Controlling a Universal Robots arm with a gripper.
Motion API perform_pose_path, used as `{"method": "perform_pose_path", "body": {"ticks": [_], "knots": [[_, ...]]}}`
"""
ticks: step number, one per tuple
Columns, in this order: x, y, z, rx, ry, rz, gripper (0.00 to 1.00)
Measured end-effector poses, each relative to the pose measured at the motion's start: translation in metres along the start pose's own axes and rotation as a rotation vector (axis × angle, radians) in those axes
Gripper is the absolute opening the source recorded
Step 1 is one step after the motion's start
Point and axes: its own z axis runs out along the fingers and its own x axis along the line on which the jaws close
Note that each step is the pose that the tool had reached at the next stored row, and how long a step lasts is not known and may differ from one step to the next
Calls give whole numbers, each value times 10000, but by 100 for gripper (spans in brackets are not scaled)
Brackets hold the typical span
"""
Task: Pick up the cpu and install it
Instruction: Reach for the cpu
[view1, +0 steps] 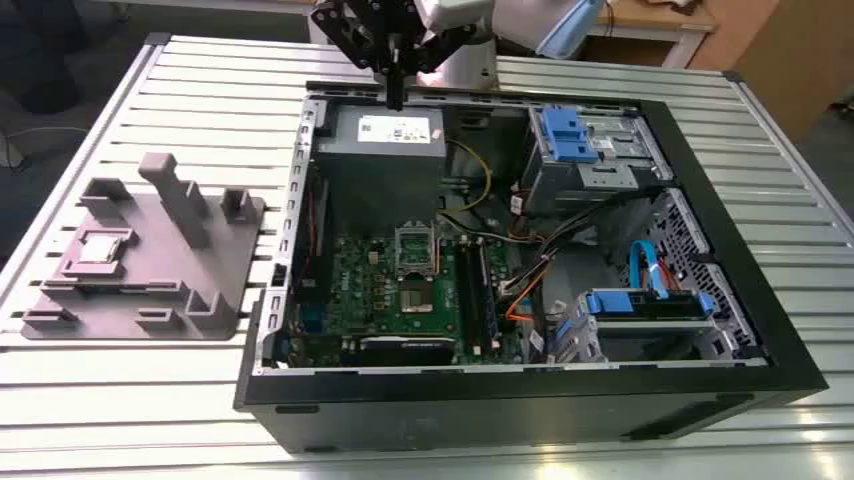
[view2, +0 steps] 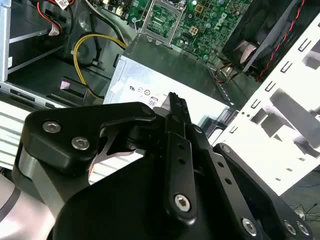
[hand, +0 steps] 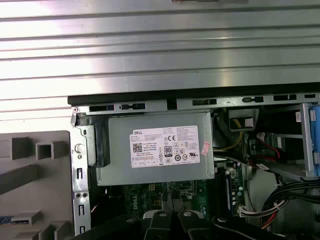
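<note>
The cpu (view1: 102, 247), a small square chip with a pale rim, lies in a recess of the grey fixture plate (view1: 200, 290) at the exterior view's left, outside the computer case. My gripper (view1: 396, 98) hangs at the far side of the open case, over the grey power supply (view1: 378, 135), well away from the cpu. Its black fingers (view2: 176, 107) are pressed together with nothing between them. The green motherboard (view1: 387, 300) lies in the case with its socket frame (view1: 416, 246) raised above the open socket (view1: 420, 297).
The black case (view1: 534, 400) sits on a slatted metal table (view1: 134, 420). Inside it are blue drive brackets (view1: 563, 132), bundled cables (view1: 534, 270) and a yellow wire (view2: 95, 45). The fixture plate has tall upright posts (view1: 174, 190). The power supply's label (hand: 167, 146) faces up.
</note>
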Motion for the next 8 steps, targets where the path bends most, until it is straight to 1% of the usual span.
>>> {"method": "perform_pose_path", "body": {"ticks": [8], "knots": [[1,0,0,0,-1,0,11]]}}
